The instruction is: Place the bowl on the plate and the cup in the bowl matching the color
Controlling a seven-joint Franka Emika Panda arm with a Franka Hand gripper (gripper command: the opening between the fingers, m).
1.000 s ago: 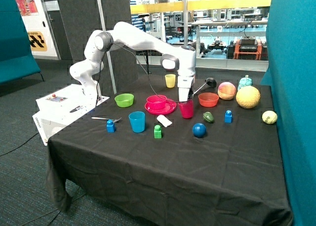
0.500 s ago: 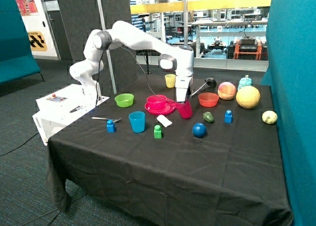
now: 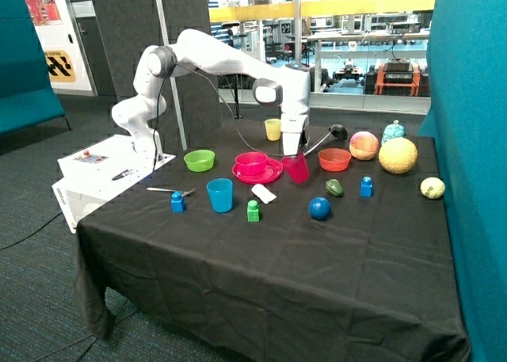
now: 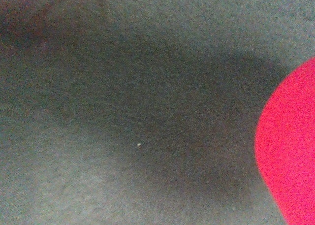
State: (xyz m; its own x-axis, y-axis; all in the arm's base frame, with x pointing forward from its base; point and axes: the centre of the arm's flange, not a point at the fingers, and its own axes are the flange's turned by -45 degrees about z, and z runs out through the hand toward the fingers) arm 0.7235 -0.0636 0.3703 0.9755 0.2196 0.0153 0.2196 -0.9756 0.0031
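The magenta-pink bowl (image 3: 251, 163) sits on the magenta-pink plate (image 3: 242, 174) in the middle of the black table. My gripper (image 3: 293, 153) is shut on the rim of the magenta-pink cup (image 3: 298, 170). It holds the cup slightly tilted, just above the cloth, right beside the plate's edge on the orange bowl's side. The wrist view shows dark cloth and a pink rounded surface (image 4: 290, 151) at one edge; I cannot tell whether that is the cup or the plate.
An orange bowl (image 3: 333, 159) and a black-headed utensil (image 3: 337, 131) lie just past the cup. A yellow cup (image 3: 273, 129) stands behind the plate. A green bowl (image 3: 199, 160), a blue cup (image 3: 219, 195), a white piece (image 3: 264, 192), a green block (image 3: 253, 211) and a blue ball (image 3: 319, 208) surround it.
The gripper has lifted the pink cup off the cloth and carried it a little toward the plate, tilting it; the arm has risen.
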